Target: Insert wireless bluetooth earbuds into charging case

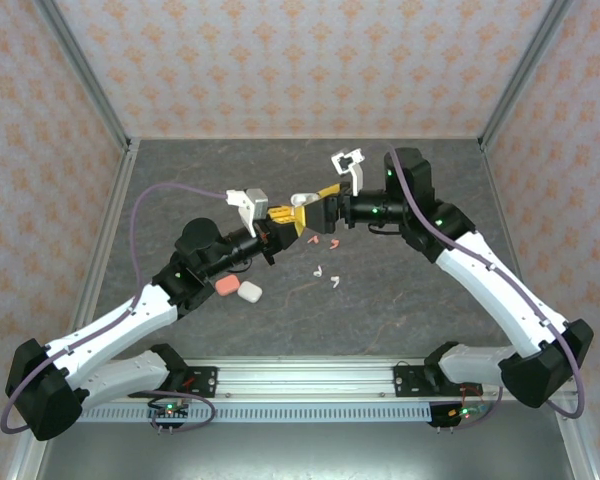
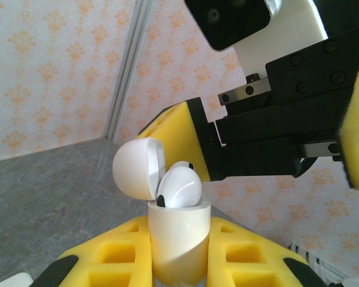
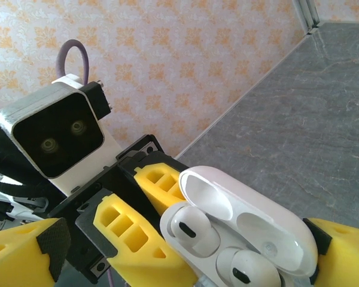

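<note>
white earbuds [image 3: 194, 233] upright in case [image 3: 251, 206]

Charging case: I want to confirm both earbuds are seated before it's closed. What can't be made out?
- Top external: charging case too small to see inside.
- Left wrist: near earbud hides most of the second earbud; case base cut off by the bottom edge.
- Right wrist: earbud stems hidden inside the case.

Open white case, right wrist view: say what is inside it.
Two white earbuds sit side by side inside the case, heads showing. Everything below the heads is covered by the case body.
</note>
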You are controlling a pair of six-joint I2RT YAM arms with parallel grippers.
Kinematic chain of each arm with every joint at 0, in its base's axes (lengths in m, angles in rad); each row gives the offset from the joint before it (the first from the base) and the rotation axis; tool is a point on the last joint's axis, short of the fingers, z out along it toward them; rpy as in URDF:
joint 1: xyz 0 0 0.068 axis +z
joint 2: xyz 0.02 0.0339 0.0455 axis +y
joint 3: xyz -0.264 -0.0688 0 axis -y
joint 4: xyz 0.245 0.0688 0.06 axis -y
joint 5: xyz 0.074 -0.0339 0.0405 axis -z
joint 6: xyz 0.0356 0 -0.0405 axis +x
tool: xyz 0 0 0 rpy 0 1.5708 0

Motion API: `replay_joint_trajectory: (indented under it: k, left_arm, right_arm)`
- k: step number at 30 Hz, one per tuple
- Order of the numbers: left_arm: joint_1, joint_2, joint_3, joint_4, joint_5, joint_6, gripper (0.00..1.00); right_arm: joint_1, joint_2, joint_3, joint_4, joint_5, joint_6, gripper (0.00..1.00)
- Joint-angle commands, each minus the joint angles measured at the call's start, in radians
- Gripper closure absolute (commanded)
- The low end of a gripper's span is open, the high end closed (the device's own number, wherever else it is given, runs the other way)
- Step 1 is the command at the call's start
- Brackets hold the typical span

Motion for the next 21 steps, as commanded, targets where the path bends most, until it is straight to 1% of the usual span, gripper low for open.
replay_joint_trajectory:
  k: [1,8,11,13,15,18,19,21]
  left_arm:
    - [-0.002,-0.006,0.002,0.030,-0.012,-0.002,1.00]
    - [-0.002,-0.006,0.001,0.030,-0.013,-0.002,1.00]
    - [-0.002,-0.007,0.001,0.027,-0.015,-0.004,1.00]
    - [-0.003,-0.010,0.002,0.021,-0.017,-0.003,1.00]
    - [-0.002,-0.012,0.004,0.010,-0.026,-0.003,1.00]
    - [-0.002,-0.009,0.008,-0.015,-0.038,0.000,1.00]
    - [-0.002,-0.007,0.006,-0.018,-0.043,0.000,1.00]
    - [-0.003,-0.007,0.005,-0.025,-0.052,0.005,1.00]
  right_arm:
    - [0.002,-0.062,-0.020,0.068,-0.028,-0.013,0.01]
    - [0.001,-0.075,-0.043,0.054,0.000,-0.021,0.01]
    - [0.002,-0.072,-0.033,0.015,0.043,-0.040,0.01]
    - [0.001,-0.075,-0.018,-0.033,0.134,-0.062,0.01]
    - [0.002,-0.084,-0.001,-0.100,0.311,-0.085,0.02]
    - [0.002,-0.106,-0.007,-0.143,0.543,-0.096,0.00]
    - [0.002,-0.116,-0.015,-0.147,0.600,-0.095,0.00]
    - [0.002,-0.132,-0.032,-0.144,0.661,-0.091,0.01]
